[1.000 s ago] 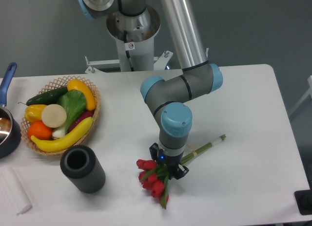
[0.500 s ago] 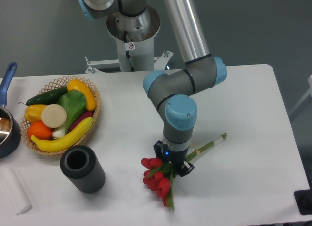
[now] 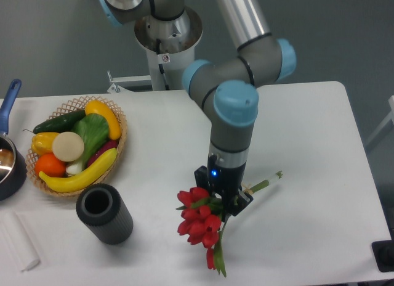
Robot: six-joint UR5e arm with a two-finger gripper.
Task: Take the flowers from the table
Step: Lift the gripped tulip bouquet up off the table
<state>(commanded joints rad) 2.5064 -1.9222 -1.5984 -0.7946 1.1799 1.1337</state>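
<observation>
My fingers (image 3: 224,203) are clamped on the flowers (image 3: 200,221), gripping the bunch of red tulips just behind the blooms. The red heads hang to the lower left of my wrist, while the green stems slant up to the right, their tips close over the white tabletop (image 3: 320,144). Whether the bunch touches the surface cannot be told. To the left stands a wicker basket (image 3: 120,140) of vegetables and fruit, with a dark cylinder (image 3: 104,214) standing below it and a blue-handled pot (image 3: 9,159) at the far left edge.
</observation>
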